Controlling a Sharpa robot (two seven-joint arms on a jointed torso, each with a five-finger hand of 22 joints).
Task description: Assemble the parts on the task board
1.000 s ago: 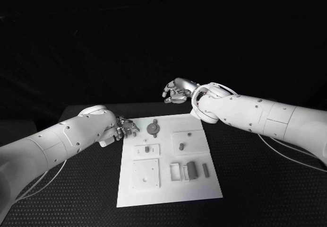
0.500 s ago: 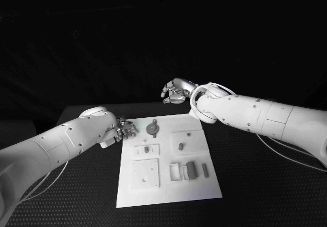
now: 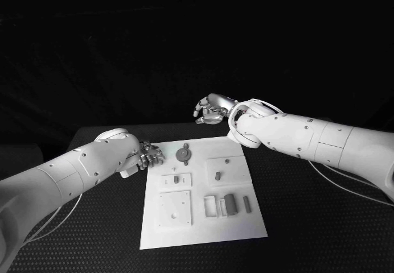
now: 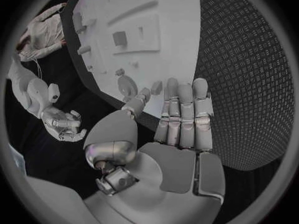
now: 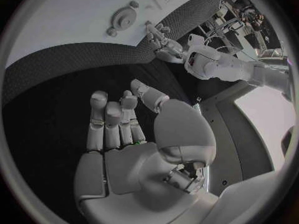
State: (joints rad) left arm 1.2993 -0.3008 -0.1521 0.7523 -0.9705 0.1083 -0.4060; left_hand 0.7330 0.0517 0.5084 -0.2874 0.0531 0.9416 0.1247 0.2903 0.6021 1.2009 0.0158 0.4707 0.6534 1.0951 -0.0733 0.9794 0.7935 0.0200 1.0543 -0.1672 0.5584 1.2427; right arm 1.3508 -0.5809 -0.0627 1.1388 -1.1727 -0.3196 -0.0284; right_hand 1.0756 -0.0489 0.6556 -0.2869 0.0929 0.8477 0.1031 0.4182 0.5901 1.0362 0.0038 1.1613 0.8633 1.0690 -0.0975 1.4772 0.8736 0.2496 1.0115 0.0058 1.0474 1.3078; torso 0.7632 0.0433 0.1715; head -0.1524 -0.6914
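We see the task board (image 3: 201,193) lying mid-table, parts (image 3: 230,203) resting on it. Left hand (image 3: 151,154) hovers at its far-left corner, fingers apart, empty; right hand (image 3: 213,109) hangs beyond its far edge, also empty.

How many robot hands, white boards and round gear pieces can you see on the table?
Robot hands: 2, left hand and right hand
White task board: 1
Round gear piece: 1
Total: 4
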